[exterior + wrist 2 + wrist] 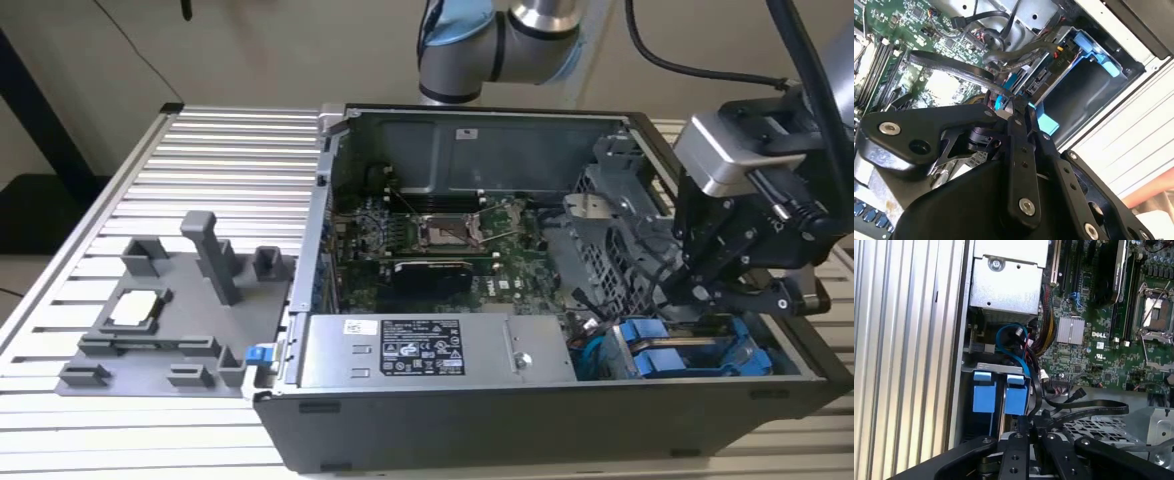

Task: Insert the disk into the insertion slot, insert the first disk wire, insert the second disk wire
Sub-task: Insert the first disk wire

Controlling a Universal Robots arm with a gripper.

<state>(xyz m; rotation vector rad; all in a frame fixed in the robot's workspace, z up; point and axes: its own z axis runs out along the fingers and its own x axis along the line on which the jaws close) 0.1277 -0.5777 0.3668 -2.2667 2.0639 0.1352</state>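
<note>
The disk sits in the insertion slot (727,340) at the case's front corner on the exterior view's right. Only its blue carrier tabs (665,358) show, and they appear in both wrist views (1016,396) (1095,50). My gripper (694,295) reaches down into the case just above that bay. In both wrist views its fingers (1015,132) meet at the end of a flat black disk wire (1089,408) (949,62), next to the blue tabs. The gripper (1030,421) looks shut on that wire's plug. The plug and the disk's sockets are hidden behind the fingers.
A silver power-supply box (427,350) lies along the case's front, with the motherboard (427,240) behind it. A perforated metal cage (601,240) stands beside my gripper. A blue cable (1013,340) loops above the bay. A grey parts fixture (174,310) rests on the slatted table.
</note>
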